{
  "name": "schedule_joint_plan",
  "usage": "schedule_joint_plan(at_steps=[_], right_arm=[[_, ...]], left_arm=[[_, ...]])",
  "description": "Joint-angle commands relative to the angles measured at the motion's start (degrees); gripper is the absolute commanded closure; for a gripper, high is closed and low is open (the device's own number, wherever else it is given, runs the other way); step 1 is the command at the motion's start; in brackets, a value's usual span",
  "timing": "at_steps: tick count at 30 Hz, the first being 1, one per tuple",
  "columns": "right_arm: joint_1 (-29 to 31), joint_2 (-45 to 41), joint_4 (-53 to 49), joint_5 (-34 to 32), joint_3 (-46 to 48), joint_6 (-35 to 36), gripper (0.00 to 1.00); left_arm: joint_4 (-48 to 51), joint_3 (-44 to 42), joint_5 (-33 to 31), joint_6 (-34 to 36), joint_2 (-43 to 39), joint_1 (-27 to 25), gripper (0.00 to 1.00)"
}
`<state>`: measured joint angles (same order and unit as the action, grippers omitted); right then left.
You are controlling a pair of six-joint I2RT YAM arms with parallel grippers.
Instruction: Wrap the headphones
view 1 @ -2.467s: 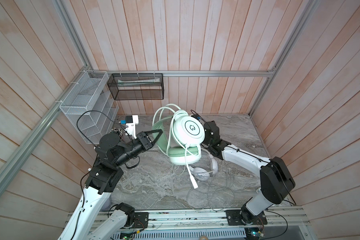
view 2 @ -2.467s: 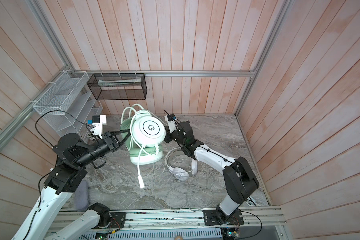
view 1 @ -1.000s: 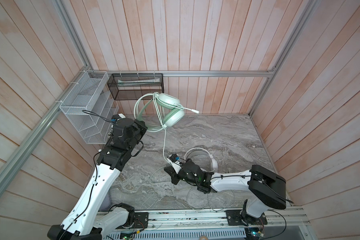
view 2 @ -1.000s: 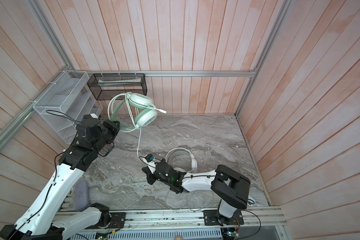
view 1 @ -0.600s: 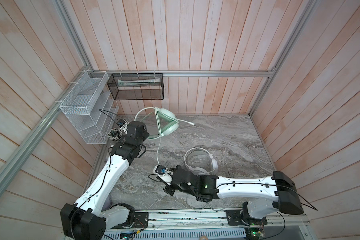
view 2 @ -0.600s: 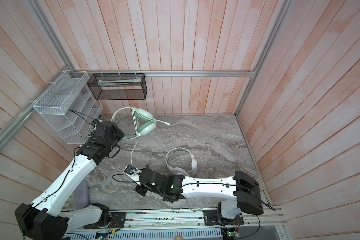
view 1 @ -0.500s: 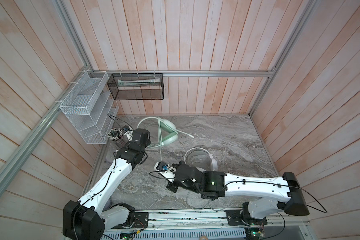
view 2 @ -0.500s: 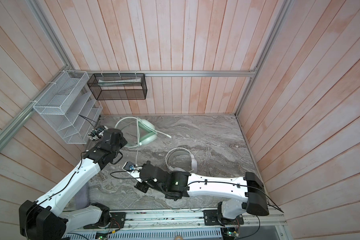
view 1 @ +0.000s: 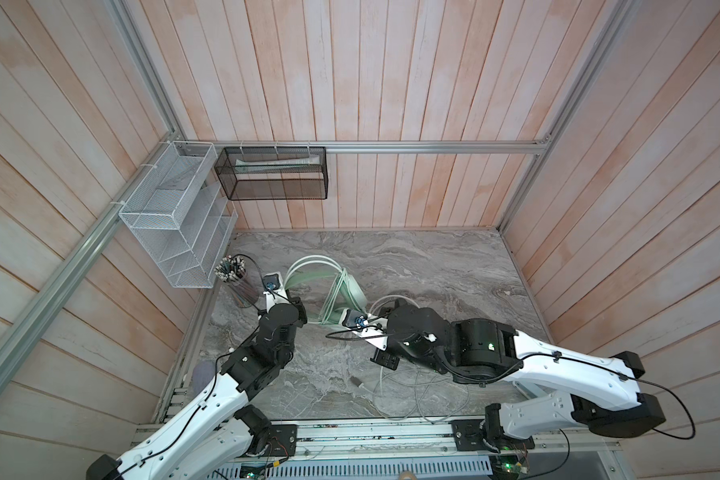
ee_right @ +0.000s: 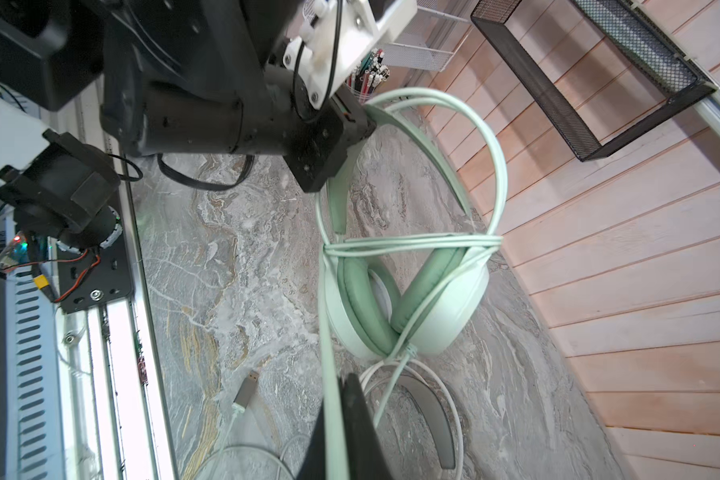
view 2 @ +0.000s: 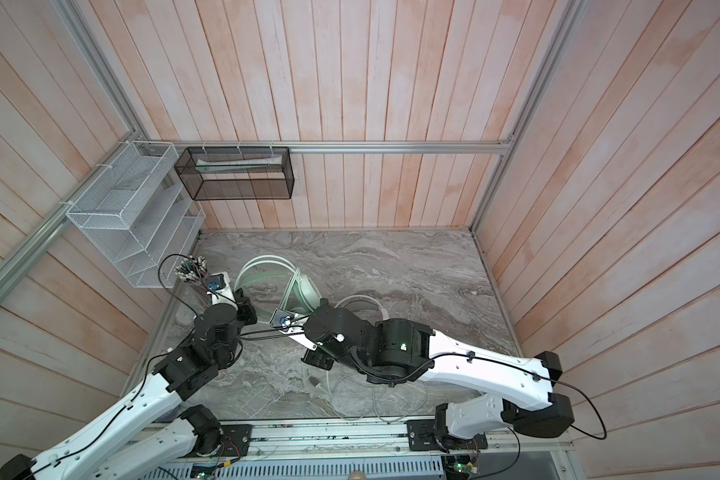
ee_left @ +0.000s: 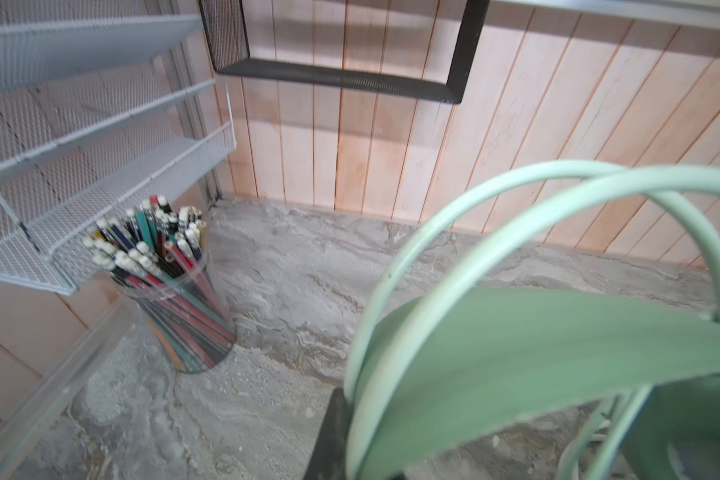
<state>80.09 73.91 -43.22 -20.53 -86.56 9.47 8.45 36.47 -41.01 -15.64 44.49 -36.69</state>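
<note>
Probably the weak point is the cable (ee_right: 324,324): thin, smooth and rubbery. The right tool (ee_right: 337,432) is pressed together on it, and if the cable slides through that pinch, the turns lying across the mint headset (ee_right: 404,291) above its earcups may go slack. Too hard a pull could tip the headset, which stands on the grey marbled counter (ee_right: 225,249) near the back left, or drag it from the left tool (ee_right: 350,145), which is closed on the wide soft inner strap of the band.

The white headset (ee_right: 427,399) lies just beside, partly under the right arm — loose loops and a plug (ee_right: 246,388) near it could catch in the next turn. The pencil cup (ee_left: 175,299) stands near the left arm and might be knocked.

The band is two slim, round, pale tubes. The cushions are thick, matte and darker green — the shells smooth and round.
</note>
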Motion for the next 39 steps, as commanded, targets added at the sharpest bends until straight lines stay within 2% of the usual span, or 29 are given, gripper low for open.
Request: schedule_joint_plan(at_steps=[1, 3, 10, 15, 20, 24, 26, 33, 39], right_arm=[[0.23, -3.15, -1.72, 4.17, -4.03, -0.66, 1.00], [0.24, -3.85, -1.83, 4.56, -4.03, -0.62, 1.00], [-2.09, -5.85, -0.69, 1.57, -5.10, 2.39, 1.00], [-10.12, -6.88, 3.49, 2.95, -3.42, 4.74, 1.00], [-18.31, -7.41, 9.34, 8.09, 0.03, 4.72, 1.00], [-23.70, -8.66, 14.62, 11.83, 5.80, 3.94, 1.00], [-26.47, -9.59, 18.41, 15.04, 9.03, 2.90, 1.00], [-32.33, -11.77, 29.60, 25.04, 18.50, 0.32, 1.00], [-37.42, -10.84, 36.09, 35.99, 22.17, -2.63, 1.00]], left_arm=[[-3.38, -1.69, -2.56, 10.86, -2.71, 0.65, 1.00], [-1.84, -2.10, 0.73, 15.28, -5.22, 0.65, 1.00], [5.31, -3.69, 11.30, 22.55, -13.20, -0.21, 1.00], [12.23, -2.07, 16.07, 25.30, -15.35, -3.20, 1.00], [18.85, 1.14, 22.72, 25.72, -16.88, -3.79, 1.00], [21.74, 4.51, 24.56, 24.05, -17.49, -3.74, 1.00], [21.83, 5.77, 29.07, 23.53, -18.58, -3.79, 1.00], [26.43, 14.12, 31.67, 12.47, -14.40, -3.75, 1.00], [33.38, 25.08, 34.22, 2.08, -6.49, -3.67, 1.00]])
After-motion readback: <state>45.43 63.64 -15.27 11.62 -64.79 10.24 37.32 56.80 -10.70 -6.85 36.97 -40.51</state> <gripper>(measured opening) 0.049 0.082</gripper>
